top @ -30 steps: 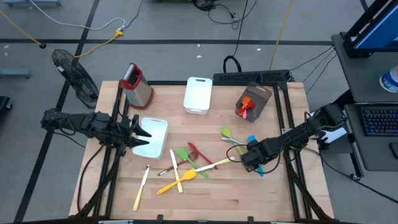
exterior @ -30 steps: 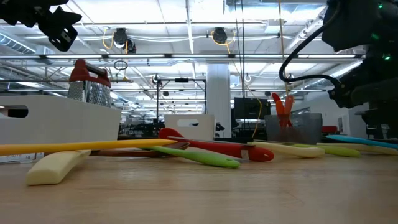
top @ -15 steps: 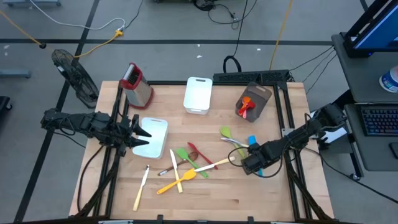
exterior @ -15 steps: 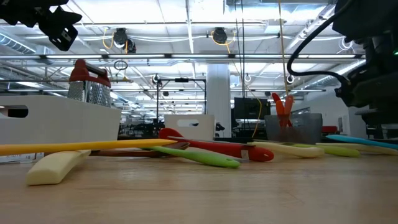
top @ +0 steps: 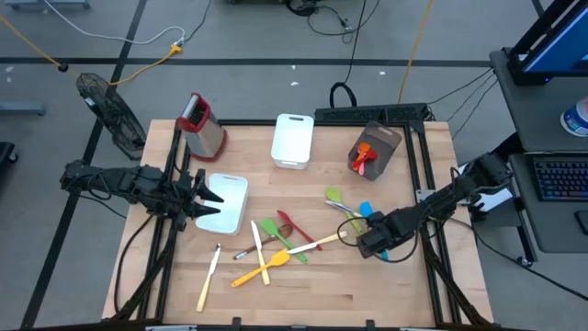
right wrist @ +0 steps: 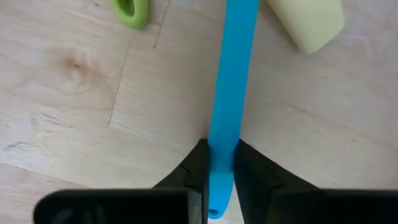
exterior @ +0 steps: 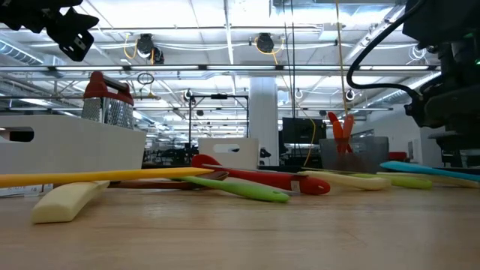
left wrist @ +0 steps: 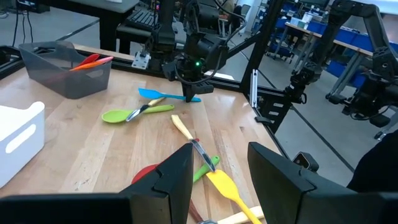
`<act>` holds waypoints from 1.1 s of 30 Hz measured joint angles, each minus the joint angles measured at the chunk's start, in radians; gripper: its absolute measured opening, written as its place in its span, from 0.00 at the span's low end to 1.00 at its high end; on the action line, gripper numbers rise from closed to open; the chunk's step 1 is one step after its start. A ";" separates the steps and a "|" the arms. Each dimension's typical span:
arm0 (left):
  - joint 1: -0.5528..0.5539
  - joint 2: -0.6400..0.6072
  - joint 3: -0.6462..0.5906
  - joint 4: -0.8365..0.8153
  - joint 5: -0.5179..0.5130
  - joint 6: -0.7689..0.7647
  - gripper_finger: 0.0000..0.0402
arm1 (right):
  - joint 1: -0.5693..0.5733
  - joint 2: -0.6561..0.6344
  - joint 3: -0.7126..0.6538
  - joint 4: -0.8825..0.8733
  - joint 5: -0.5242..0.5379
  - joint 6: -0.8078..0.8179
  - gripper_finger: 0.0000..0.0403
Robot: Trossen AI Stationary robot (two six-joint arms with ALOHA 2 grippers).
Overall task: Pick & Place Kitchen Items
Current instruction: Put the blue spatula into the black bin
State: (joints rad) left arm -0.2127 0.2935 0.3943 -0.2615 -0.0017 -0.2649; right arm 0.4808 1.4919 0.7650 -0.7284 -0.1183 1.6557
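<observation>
A blue spatula (top: 367,212) lies on the wooden table (top: 312,294) at the right, and my right gripper (top: 377,241) is shut on its handle from above. Beside it lie a green spoon (top: 333,196) and a cream handle (right wrist: 308,22). More kitchen items lie scattered mid-table: a red spoon (top: 292,224), a green spatula (top: 273,230), a yellow spatula (top: 260,268) and a cream knife (top: 209,278). My left gripper (top: 211,198) hangs open above the white tray (top: 230,210) at the left, holding nothing. My right gripper pinches the blue spatula's handle (right wrist: 222,134) between its two fingers (right wrist: 196,167), close to the handle's free end. The fingers point down and lie across the handle. The spatula lies along the table, with its blade (left wrist: 151,93) pointing toward the far side.
A metal grater with a red top (top: 202,122) stands at the far left. A white bin (top: 292,140) sits at the far middle. A grey bin (top: 378,145) holding red and orange utensils is at the far right. Bare wood lies along the near edge.
The blue spatula's blade end has swung a little toward the table's left while its handle end stayed under my right gripper. My right gripper has kept its place over the handle.
</observation>
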 joint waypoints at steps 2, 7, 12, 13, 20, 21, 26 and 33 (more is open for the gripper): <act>0.000 0.000 0.000 0.000 0.000 0.000 0.39 | 0.000 -0.015 -0.002 -0.004 0.014 0.000 0.10; 0.000 0.000 0.000 0.000 0.000 0.000 0.39 | -0.001 -0.069 -0.005 -0.015 0.042 0.002 0.10; 0.000 0.000 0.000 0.000 0.000 0.000 0.39 | 0.000 -0.123 -0.004 -0.020 0.042 0.007 0.10; 0.000 0.000 0.000 0.000 0.000 0.000 0.39 | -0.001 -0.136 -0.003 -0.020 0.042 0.008 0.10; 0.000 0.000 0.000 0.000 0.000 0.000 0.39 | -0.001 -0.243 -0.003 0.013 0.049 0.035 0.10; 0.000 0.000 0.000 0.000 0.000 0.000 0.39 | -0.001 -0.260 -0.003 0.022 0.061 0.041 0.10; 0.000 0.000 0.000 0.000 0.000 0.000 0.39 | -0.003 -0.356 -0.002 0.074 0.159 0.084 0.10; 0.000 0.000 0.000 0.000 0.000 0.000 0.39 | -0.048 -0.487 -0.001 0.220 0.374 0.072 0.10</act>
State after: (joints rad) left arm -0.2127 0.2935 0.3943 -0.2615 -0.0021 -0.2649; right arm 0.4326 1.0044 0.7635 -0.5088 0.2560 1.7273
